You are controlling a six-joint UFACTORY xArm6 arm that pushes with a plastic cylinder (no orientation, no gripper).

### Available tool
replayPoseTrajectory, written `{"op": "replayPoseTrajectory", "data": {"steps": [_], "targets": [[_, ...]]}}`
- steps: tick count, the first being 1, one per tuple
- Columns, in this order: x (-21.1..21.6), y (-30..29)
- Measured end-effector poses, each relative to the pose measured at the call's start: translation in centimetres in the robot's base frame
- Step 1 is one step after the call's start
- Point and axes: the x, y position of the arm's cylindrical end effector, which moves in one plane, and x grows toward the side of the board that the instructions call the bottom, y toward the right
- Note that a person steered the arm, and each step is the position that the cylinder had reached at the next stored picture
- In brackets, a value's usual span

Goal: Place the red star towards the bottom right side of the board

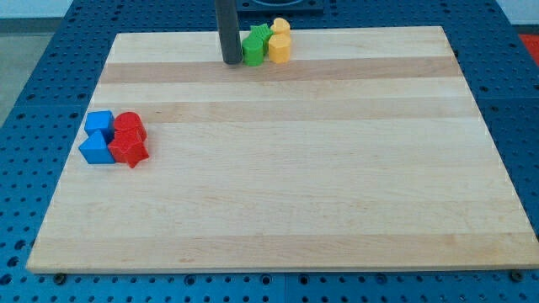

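The red star (129,150) lies near the view's left edge of the wooden board (286,202), touching another red block (130,127) just above it. Two blue blocks (98,123) (96,150) sit against their left sides. My tip (231,61) is near the view's top, far from the red star, just left of a green block (253,50). A second green block (259,34) is behind it.
Two yellow blocks (279,48) (280,27) stand right of the green ones at the top edge. The board rests on a blue perforated table (34,67).
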Motion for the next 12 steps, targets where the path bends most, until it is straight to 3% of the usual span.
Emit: {"op": "replayPoseTrajectory", "data": {"steps": [2,4,6,9,12], "targets": [[4.6,-2.0],[6.4,-17.2],[13.5,-21.9],[18.2,-19.8],[19.6,-4.7]]}}
